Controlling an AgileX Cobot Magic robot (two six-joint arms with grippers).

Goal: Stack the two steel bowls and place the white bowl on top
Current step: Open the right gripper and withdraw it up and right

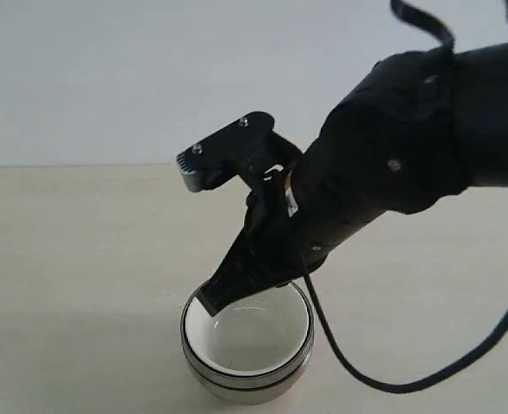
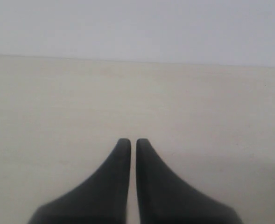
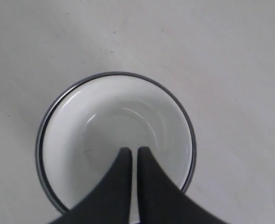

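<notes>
The white bowl (image 1: 255, 341) sits nested in the two steel bowls (image 1: 247, 380), whose shiny rims show as stacked bands beneath it near the table's front. In the right wrist view the white bowl (image 3: 114, 116) fills the middle, ringed by a thin steel rim (image 3: 39, 154). My right gripper (image 1: 209, 299) hovers just over the stack's back left rim. Its fingers (image 3: 131, 150) are shut with only a thin slit between them and nothing held. My left gripper (image 2: 129, 141) is shut over bare table, empty, and does not show in the exterior view.
A pale wooden tabletop (image 1: 72, 259) stretches around the stack to a white wall behind. A black cable (image 1: 383, 379) from the right arm loops down just right of the bowls.
</notes>
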